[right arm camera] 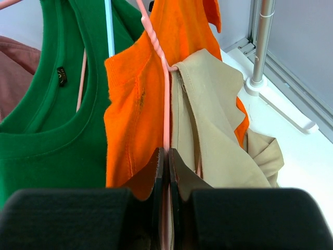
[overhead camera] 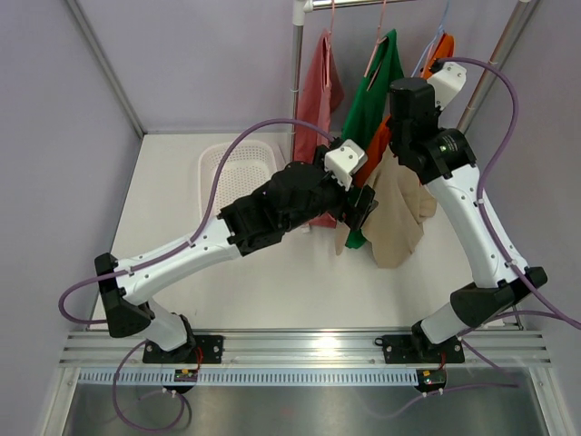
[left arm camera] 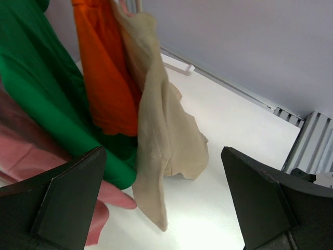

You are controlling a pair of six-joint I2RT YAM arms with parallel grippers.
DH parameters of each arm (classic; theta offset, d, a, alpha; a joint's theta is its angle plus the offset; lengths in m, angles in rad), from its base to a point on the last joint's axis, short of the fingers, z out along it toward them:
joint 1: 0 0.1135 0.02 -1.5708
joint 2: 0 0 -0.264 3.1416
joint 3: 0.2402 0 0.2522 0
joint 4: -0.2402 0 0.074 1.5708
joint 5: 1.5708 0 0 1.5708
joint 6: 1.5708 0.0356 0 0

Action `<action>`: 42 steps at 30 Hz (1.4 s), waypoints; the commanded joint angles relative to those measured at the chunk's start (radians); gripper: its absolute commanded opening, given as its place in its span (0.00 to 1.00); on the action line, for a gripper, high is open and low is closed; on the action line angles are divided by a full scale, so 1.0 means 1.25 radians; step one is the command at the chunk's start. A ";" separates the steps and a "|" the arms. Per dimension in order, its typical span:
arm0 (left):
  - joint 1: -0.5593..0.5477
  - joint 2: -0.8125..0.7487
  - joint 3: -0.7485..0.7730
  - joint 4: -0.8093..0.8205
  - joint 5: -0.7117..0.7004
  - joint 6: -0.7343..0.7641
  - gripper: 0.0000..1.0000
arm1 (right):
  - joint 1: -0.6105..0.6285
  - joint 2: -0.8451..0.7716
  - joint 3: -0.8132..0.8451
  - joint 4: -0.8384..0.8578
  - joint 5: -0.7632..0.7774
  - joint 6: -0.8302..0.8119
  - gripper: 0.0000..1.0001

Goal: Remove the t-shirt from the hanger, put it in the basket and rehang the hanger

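Observation:
A beige t-shirt (overhead camera: 399, 218) hangs on a pink hanger (right arm camera: 166, 114) in front of an orange shirt (right arm camera: 135, 114), its lower part drooping onto the white table. My right gripper (right arm camera: 167, 156) is shut on the hanger's pink wire just below the twisted neck; in the top view it (overhead camera: 397, 136) sits above the beige cloth. My left gripper (left arm camera: 164, 208) is open and empty, high over the table, with the beige t-shirt's (left arm camera: 166, 135) hanging edge just ahead between its fingers (left arm camera: 67, 198). In the top view it (overhead camera: 363, 207) is at the shirt's left side.
A green shirt (overhead camera: 368, 100) and a dull pink shirt (overhead camera: 318, 86) hang on the rack to the left. The rack's upright pole (overhead camera: 296, 82) stands behind, another pole (right arm camera: 260, 47) at the right. A white basket (overhead camera: 238, 168) lies at the back left.

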 commanded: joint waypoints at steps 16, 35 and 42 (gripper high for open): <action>-0.009 0.081 0.045 0.162 0.035 0.037 0.86 | 0.035 -0.102 0.017 0.002 -0.055 0.052 0.00; -0.032 0.041 0.081 0.093 0.076 0.048 0.00 | 0.036 -0.063 0.055 -0.015 0.023 0.026 0.00; -0.110 -0.049 0.063 0.040 0.032 0.057 0.00 | 0.025 -0.022 0.119 -0.068 0.096 0.024 0.00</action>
